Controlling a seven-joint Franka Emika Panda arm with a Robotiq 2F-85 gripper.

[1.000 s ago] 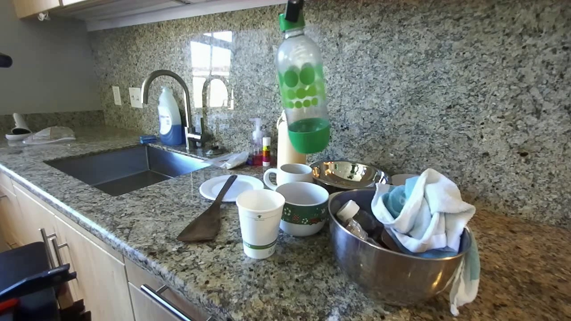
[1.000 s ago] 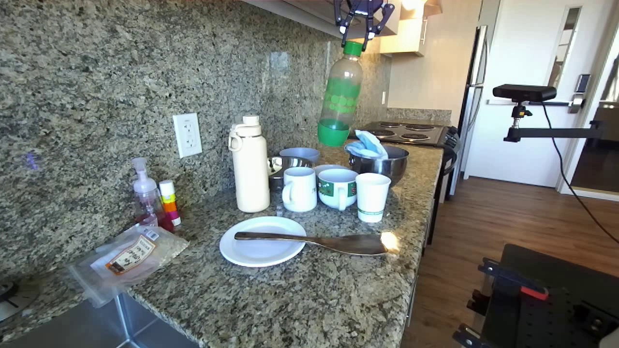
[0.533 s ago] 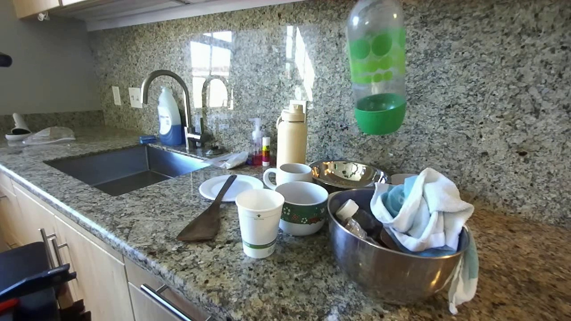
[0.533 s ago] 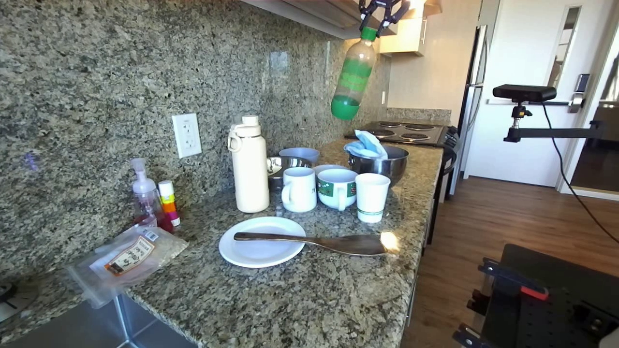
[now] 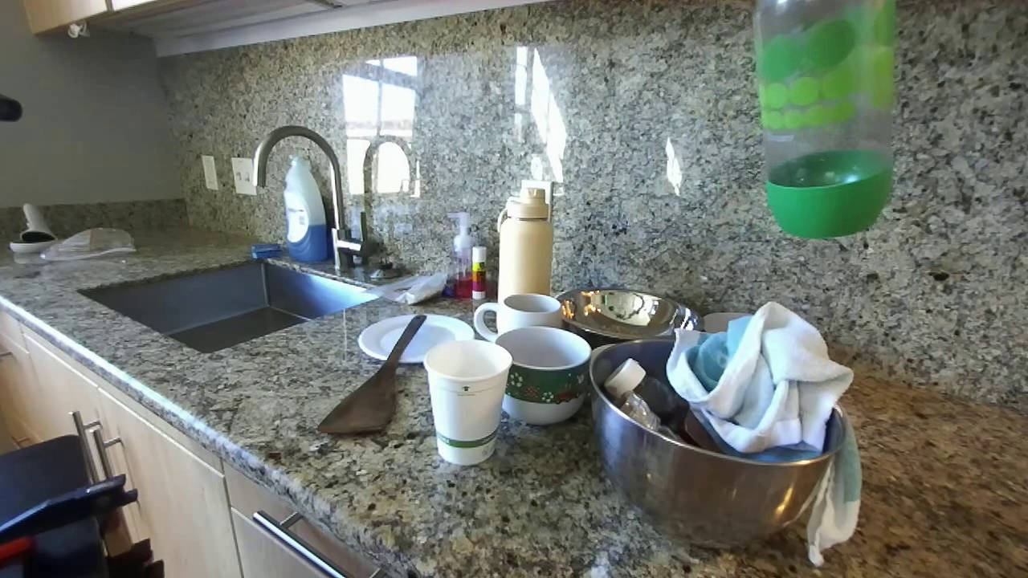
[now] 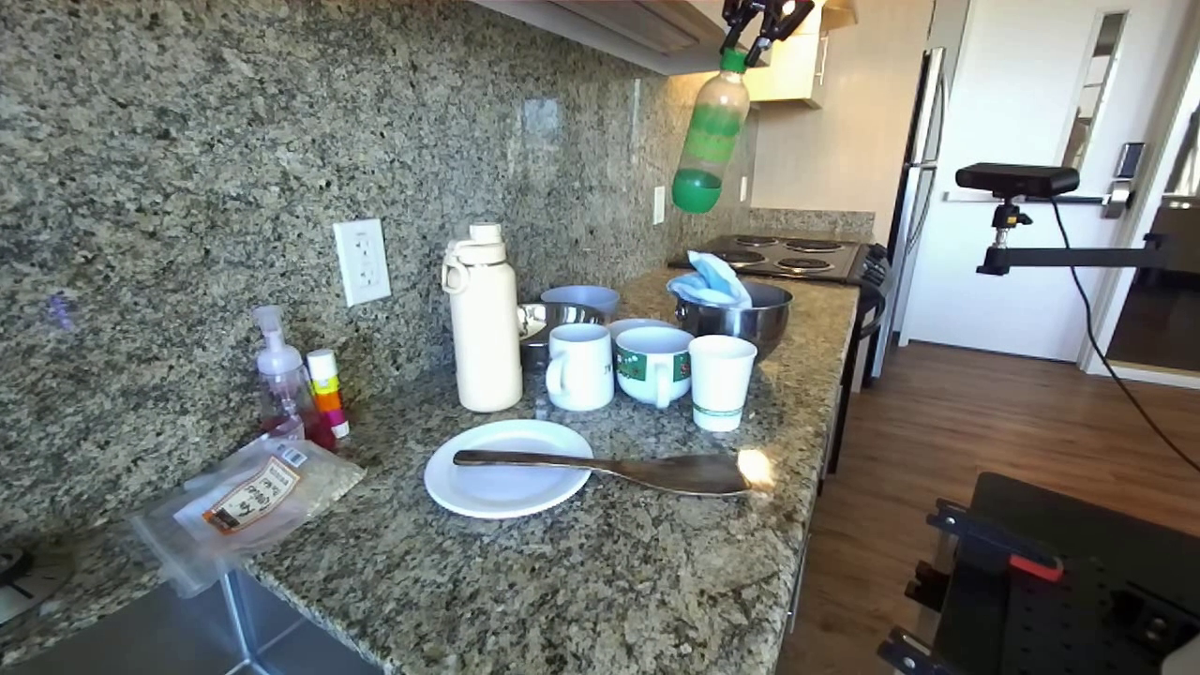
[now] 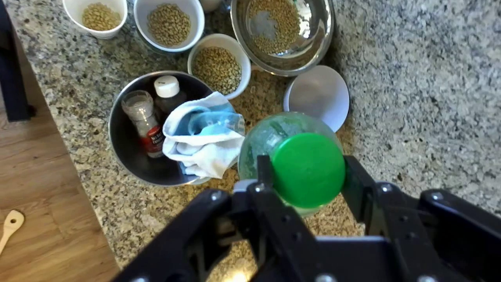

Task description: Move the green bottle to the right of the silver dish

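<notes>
"Where are you with it?"

"Mid-carry, I'd judge; nothing is placed yet. In an exterior view I have the green bottle (image 5: 827, 120) hanging well above the level of the silver dish (image 5: 707, 498), lined up with the dish's right end in that picture, the bottle's top cut off by the frame. I read the countertop (image 5: 948, 482) at the dish's right as the goal."

"How's your hold?"

"In an exterior view my gripper (image 6: 739, 53) is pinched on the green cap (image 6: 733, 62), and the bottle leans, base off to the picture's left."

"And the wrist view?"

"There the cap sits between my fingers (image 7: 265, 168), touched on both sides. The bottle's body shows just beside the towel (image 7: 203, 137) heaped in the dish; its height I can't tell from here."

"Next move?"

"I'd carry it further from the dish so the base misses the towel, straighten the lean, and come down slowly until it meets the countertop. Only then do I let go; held by the cap alone, it could swing."
</notes>
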